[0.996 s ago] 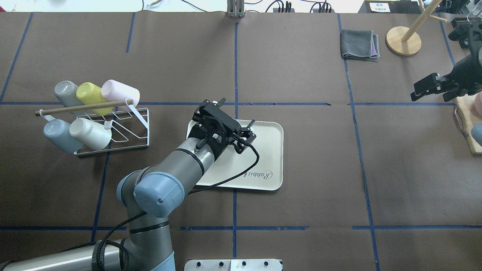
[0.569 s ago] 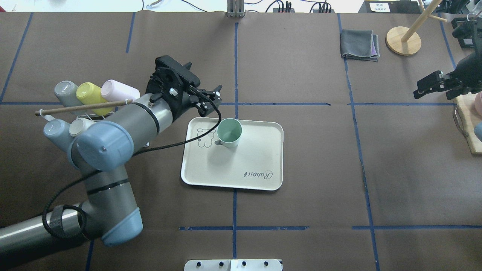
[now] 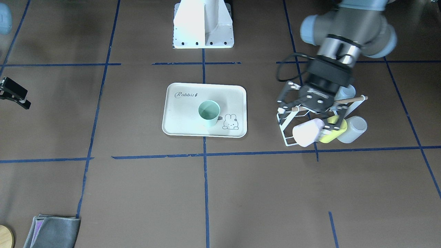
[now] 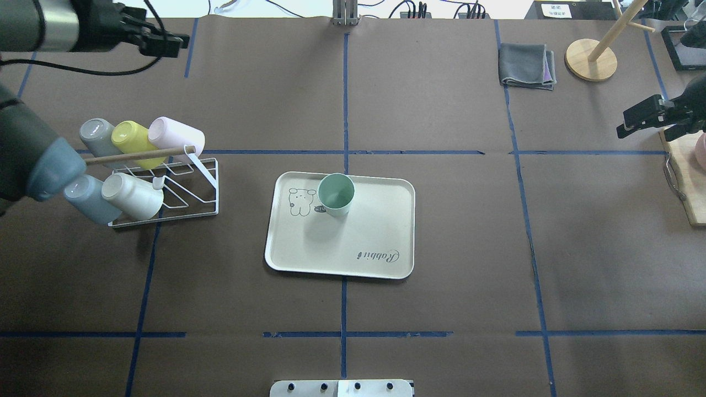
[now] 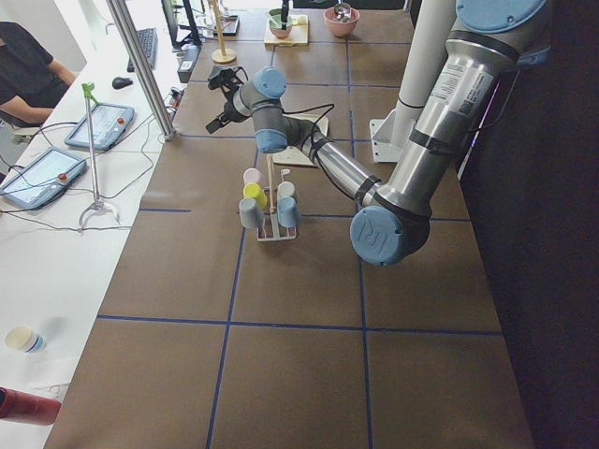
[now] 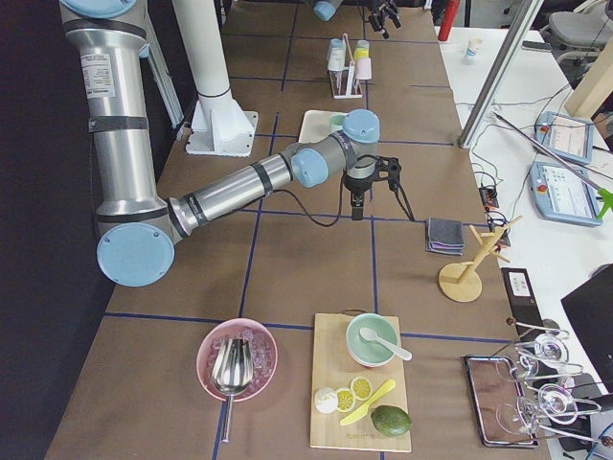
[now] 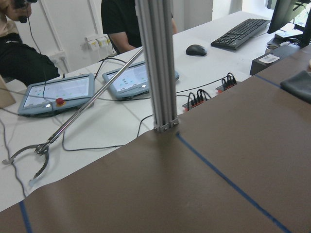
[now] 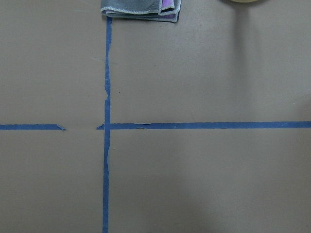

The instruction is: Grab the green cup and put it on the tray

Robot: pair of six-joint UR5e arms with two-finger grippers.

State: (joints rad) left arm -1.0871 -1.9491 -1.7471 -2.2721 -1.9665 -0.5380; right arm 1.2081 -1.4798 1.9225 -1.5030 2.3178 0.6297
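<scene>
The green cup (image 4: 336, 194) sits upright on the tray (image 4: 380, 220) — one risk remains, the left fingers (image 3: 285, 96), spread wide and empty, swinging into the rack (image 4: 193, 182).

Green cup (image 4: 336, 193) alone on tray (image 4: 342, 248), open above; cup rack (image 4: 165, 218) well apart.

Silver-grey left arm (image 3: 348, 24), pale blue joint caps (image 3: 307, 29), looped black cable (image 3: 277, 70)

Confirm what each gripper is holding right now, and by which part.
Nothing is held. The left gripper and right gripper are both open and empty; the green cup stands free on the tray.
</scene>
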